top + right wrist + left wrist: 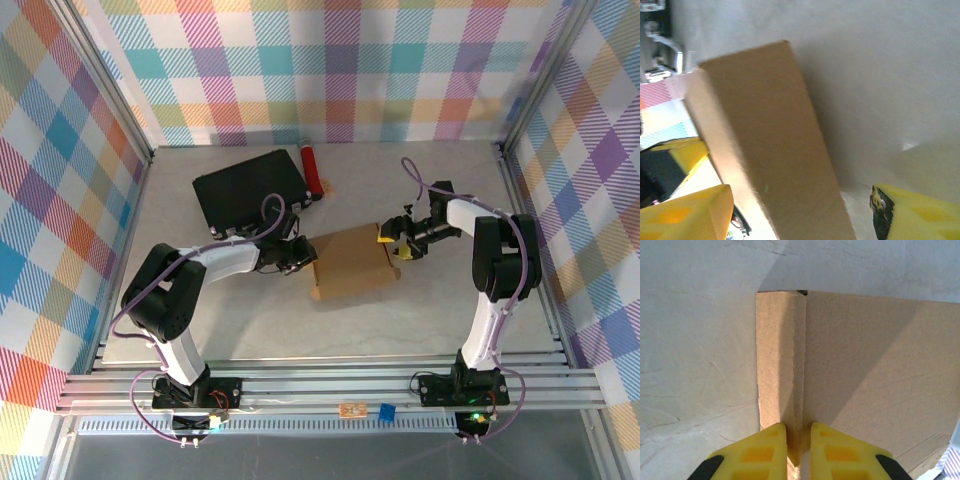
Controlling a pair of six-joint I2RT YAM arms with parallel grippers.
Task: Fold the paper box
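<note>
As it lies, the paper box (pixel 350 262) looks brown; shallow.

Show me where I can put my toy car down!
The widest bare patch is the near strip of table between the paper box and the arm bases. There's more at the back, between the red cylinder and the right wall. The middle is crowded: the left hand and right hand flank the box, beside the black case.
</note>
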